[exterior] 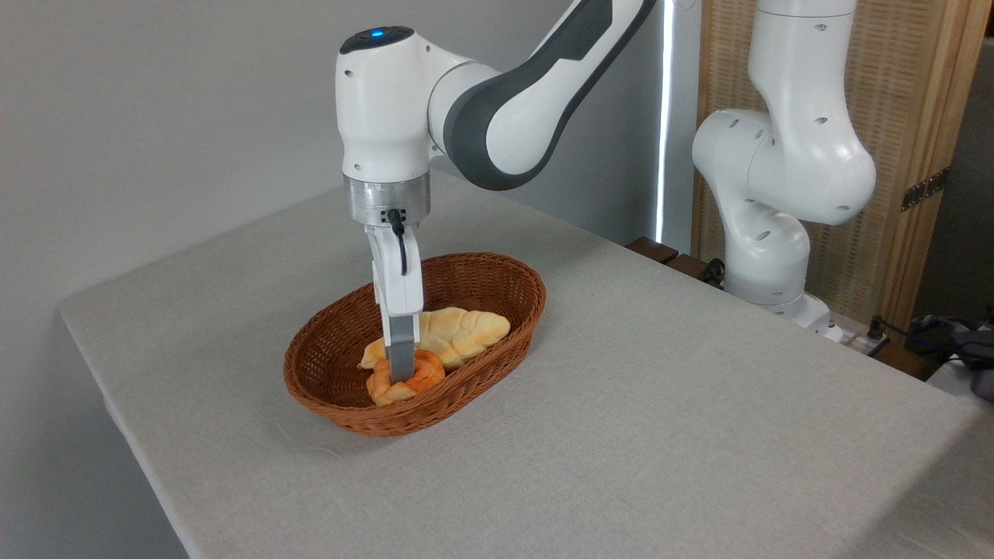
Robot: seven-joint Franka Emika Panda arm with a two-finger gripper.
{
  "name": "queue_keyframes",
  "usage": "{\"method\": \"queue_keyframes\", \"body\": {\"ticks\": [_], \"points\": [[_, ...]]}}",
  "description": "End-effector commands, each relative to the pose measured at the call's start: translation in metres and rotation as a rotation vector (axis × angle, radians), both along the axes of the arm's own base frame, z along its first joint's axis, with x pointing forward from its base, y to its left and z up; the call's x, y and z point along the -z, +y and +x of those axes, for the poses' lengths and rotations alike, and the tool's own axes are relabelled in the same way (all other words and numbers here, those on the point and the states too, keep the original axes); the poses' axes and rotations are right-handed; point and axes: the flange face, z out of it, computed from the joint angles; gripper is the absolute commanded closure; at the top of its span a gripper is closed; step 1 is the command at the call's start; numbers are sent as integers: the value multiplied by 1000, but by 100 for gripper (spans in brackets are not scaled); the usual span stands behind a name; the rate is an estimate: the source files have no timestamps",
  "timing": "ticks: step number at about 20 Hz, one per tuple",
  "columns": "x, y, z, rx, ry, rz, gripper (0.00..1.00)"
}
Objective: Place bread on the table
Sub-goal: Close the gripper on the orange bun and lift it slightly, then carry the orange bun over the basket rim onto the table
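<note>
1. A plain grey wall stands behind the table (660,435), which is covered in light grey-beige cloth with rounded corners; a woven cane screen (901,116) in a wooden frame stands beyond its far right edge.
2. A brown oval wicker basket (497,283) sits on the cloth toward the table's left half, set in from the near-left edge.
3. Inside the basket lie two pieces: a pale-golden braided loaf (458,332) along the middle, and the bread (423,376), a small orange knotted bun, just in front of it against the basket's near wall.
4. The white Franka arm (497,101) reaches over from its base (765,264) at the far right edge and points straight down into the basket.
5. The gripper (401,371) is seen edge-on, its grey fingertip in front of the bun's top; the jaws appear to be pinching the bun, which looks tipped up slightly.
6. The bun is inside the basket rim, not on the cloth.
7. Cables and a dark object (963,345) lie off the table at far right.
</note>
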Motion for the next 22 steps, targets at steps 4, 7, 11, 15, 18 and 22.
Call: {"method": "queue_keyframes", "body": {"ticks": [4,7,11,15,18,22], "points": [[-2,-1,-7,12,-8,0,82],[-9,-1,-7,12,-18,0,88],[-22,-2,-4,3,-5,-12,90],[-43,1,1,-24,33,-41,91],[-59,4,4,-30,55,-37,91],[-81,13,10,-45,85,-32,91]]}}
